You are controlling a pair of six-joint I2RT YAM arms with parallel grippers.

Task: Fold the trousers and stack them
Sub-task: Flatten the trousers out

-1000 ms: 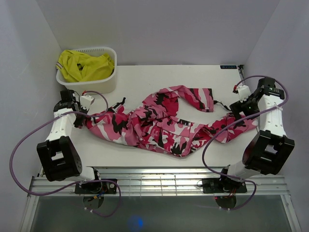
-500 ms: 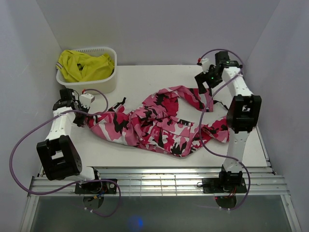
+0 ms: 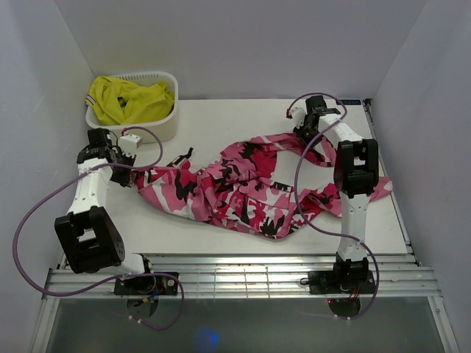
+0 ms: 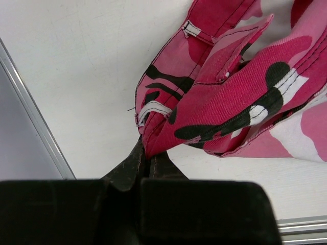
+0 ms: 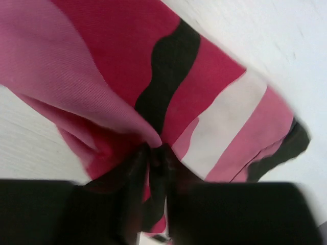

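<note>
While the camouflage trousers (image 3: 243, 187), ringed by bench (image 3: 243, 118), sprawl right of the basket (image 3: 165, 126), wrist views show left fingers (image 4: 134, 163) and right fingers (image 5: 135, 171) clamped on fabric.

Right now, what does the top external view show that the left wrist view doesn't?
Top external only: the whole crumpled trousers across the table, the right tool at their far leg end, the basket holding a yellow garment. Left wrist only: the stitching on the fabric edge pinched in the left tool. Both: camouflage cloth on the white tabletop.
</note>
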